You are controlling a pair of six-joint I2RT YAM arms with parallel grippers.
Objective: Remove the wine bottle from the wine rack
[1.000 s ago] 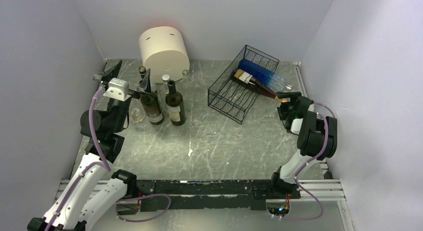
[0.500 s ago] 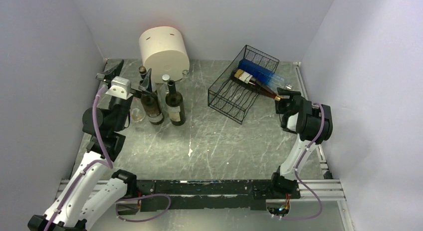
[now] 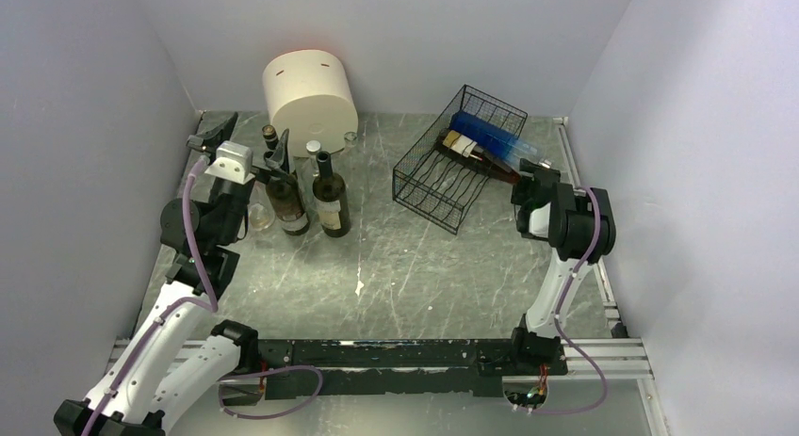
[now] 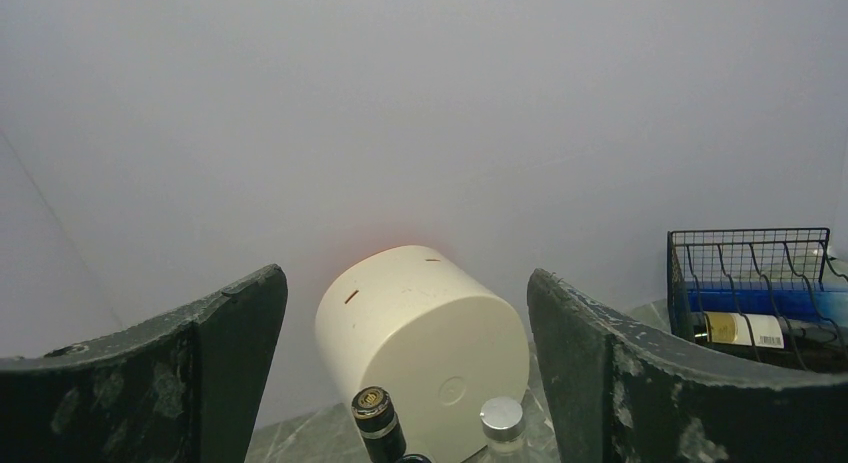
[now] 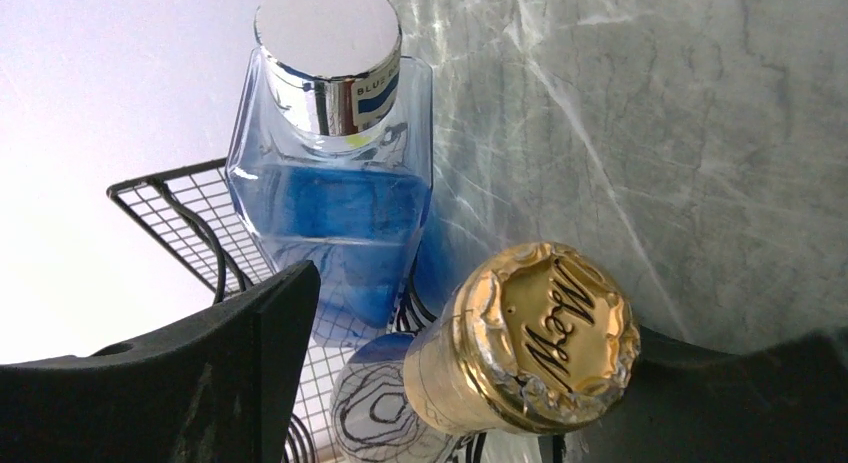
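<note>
The black wire-mesh wine rack (image 3: 443, 177) stands tilted at the back right. In it lie a dark wine bottle (image 3: 479, 155) with a cream label and a blue bottle (image 3: 495, 137). The wine bottle's neck points at my right gripper (image 3: 524, 184). In the right wrist view, the bottle's gold foil cap (image 5: 545, 328) sits between the open fingers of my right gripper (image 5: 470, 328), close to the right one. My left gripper (image 3: 245, 146) is open and empty above the upright bottles at the left.
A cream cylinder (image 3: 309, 99) lies at the back left. Two dark upright bottles (image 3: 330, 196) and clear glassware stand in front of it. The blue bottle's silver cap (image 5: 328, 28) is just beyond my right gripper. The side wall is close behind the right arm.
My right gripper has moved left toward the rack and now has the wine bottle's neck between its fingers. The left arm has shifted slightly.
</note>
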